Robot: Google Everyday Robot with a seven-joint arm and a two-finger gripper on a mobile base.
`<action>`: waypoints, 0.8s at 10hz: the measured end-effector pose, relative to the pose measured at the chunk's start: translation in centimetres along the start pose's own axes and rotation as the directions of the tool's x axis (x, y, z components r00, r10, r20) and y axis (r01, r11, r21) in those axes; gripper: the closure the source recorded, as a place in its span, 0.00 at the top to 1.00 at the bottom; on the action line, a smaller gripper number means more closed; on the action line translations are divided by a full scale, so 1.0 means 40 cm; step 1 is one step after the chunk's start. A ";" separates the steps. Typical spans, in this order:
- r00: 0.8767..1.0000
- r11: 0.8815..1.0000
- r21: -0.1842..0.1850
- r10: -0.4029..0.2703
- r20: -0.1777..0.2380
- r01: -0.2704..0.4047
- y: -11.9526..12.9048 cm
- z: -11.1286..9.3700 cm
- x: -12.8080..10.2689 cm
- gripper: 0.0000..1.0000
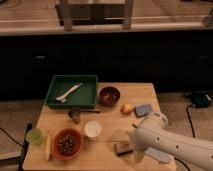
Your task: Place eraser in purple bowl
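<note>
Gripper (136,149) low at near right of table, jaws apart, nothing held. Eraser (122,148) flat on table just left of it, possibly touching, arm hides tips. Purple bowl (109,95) far, well apart. Risk: thin eraser slips from shallow pinch, or fingers shove it toward near edge.

1. One camera, set high, looks down and forward across the wooden surface (145,92) toward the dark cabinet front (105,55) beyond.
2. It sits close to the surface's near edge; almost the whole top fits in frame.
3. The arm (170,145) enters from lower right, its hand (136,150) low in frame, seemingly nearest the lens.
</note>
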 end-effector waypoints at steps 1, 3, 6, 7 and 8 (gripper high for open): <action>1.000 1.000 -0.001 0.009 0.005 -0.009 0.003 0.006 -0.001 0.80; 0.999 0.999 0.002 0.035 0.017 -0.035 0.007 0.023 0.002 0.80; 0.997 0.998 0.000 0.062 0.038 -0.062 0.007 0.040 0.003 0.80; 0.997 0.998 0.000 0.069 0.042 -0.069 0.006 0.044 0.003 0.80; 0.996 0.997 0.000 0.077 0.047 -0.077 0.006 0.051 0.005 0.80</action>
